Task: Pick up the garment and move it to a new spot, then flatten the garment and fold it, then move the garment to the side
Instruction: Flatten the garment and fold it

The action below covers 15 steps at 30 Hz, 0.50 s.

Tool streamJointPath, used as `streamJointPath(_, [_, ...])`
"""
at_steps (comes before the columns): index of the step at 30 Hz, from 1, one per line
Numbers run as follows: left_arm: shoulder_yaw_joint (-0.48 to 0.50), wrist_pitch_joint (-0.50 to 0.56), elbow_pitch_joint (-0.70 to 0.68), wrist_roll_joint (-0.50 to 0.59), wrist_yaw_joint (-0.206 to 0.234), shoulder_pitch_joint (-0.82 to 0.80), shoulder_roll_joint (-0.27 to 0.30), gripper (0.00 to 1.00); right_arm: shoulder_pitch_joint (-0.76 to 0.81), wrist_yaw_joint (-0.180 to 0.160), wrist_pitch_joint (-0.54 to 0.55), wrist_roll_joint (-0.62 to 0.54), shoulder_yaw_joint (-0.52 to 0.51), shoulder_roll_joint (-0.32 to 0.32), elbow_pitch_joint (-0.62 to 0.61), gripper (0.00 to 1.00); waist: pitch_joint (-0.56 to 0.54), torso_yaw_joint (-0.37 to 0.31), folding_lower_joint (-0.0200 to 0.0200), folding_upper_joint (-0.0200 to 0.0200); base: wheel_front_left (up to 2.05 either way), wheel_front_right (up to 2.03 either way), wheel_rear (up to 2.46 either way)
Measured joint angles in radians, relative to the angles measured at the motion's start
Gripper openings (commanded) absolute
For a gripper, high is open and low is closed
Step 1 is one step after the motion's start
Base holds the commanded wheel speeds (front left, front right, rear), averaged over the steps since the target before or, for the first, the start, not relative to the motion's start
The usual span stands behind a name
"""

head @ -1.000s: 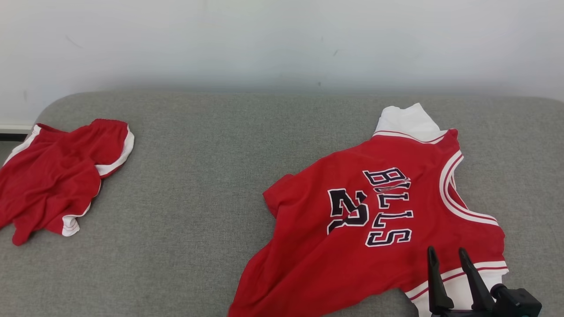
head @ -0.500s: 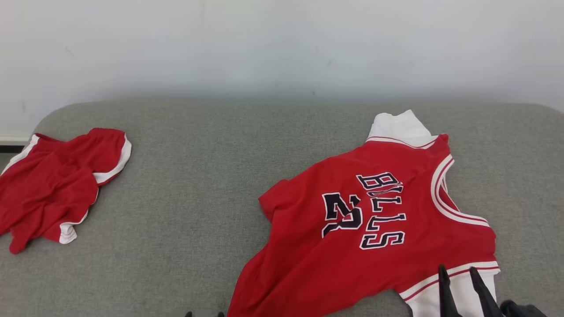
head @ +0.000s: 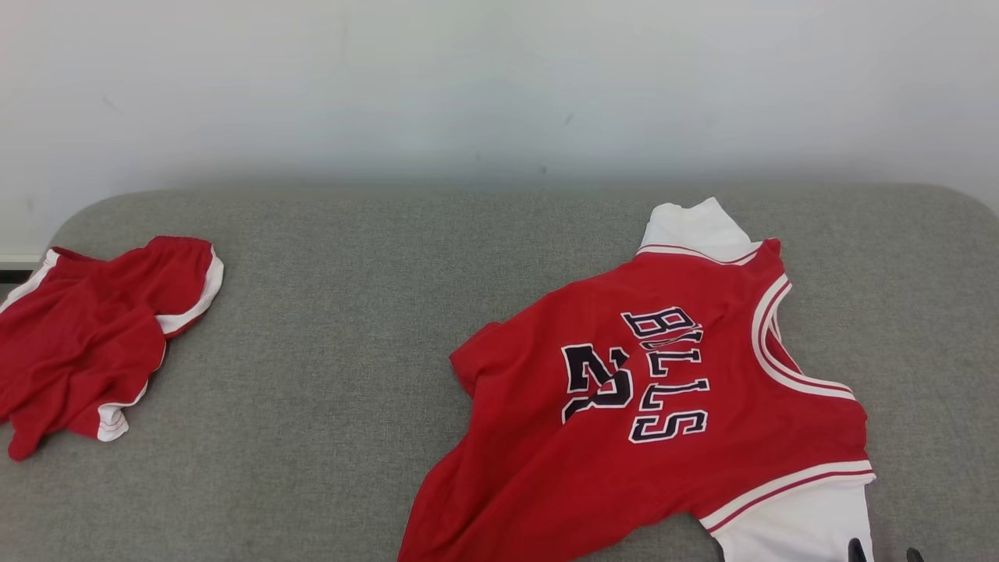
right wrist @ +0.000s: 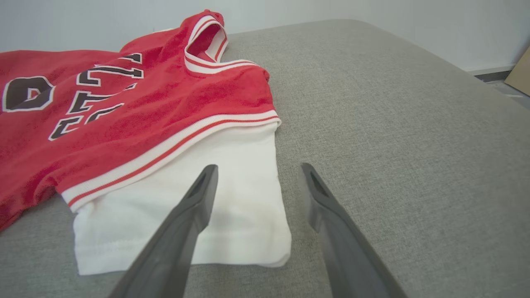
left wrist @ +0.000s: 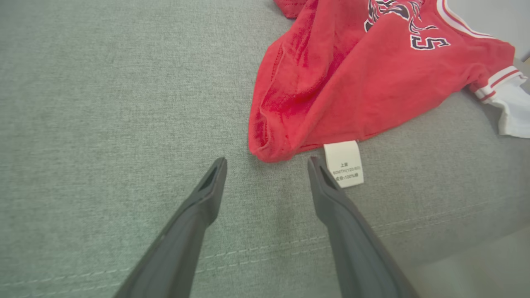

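Both hands open and empty, left hand [left wrist: 267,160] just short of the jersey [head: 663,390] hem corner [left wrist: 269,149], right hand [right wrist: 257,167] over its white sleeve [right wrist: 244,186] at the couch [head: 351,312] front-right edge, likely set to pinch and lift.

grey cushion [head: 351,312], red jersey [head: 663,406], red shorts [head: 86,328]

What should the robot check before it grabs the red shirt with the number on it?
1. The left gripper is open: ok.
2. The right gripper is open: ok.
3. The hem corner of the red jersey sits just ahead of the left gripper: ok.
4. The white sleeve has its edge between the right gripper's fingers: ok.
5. The red jersey lies flat: not ok, its hem side is rumpled.
6. The red shorts lie apart from the red jersey: ok.
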Motion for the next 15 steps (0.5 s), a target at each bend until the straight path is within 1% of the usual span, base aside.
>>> streamJointPath(6, [-0.006, 0.0, 0.053, 0.016, -0.001, -0.033, 0.002, 1.0, -0.019, 0.0, 0.0, -0.008, -0.011, -0.01, 0.065, 1.0, 0.002, -0.009, 0.0, 0.0, 0.0, 0.0, 0.0])
streamJointPath(15, [0.0, 0.0, 0.123, 0.022, -0.005, -0.111, -0.003, 1.0, -0.078, 0.0, 0.0, -0.018, 0.016, -0.019, 0.179, 1.0, 0.016, -0.006, 0.0, 0.0, 0.0, 0.0, 0.0])
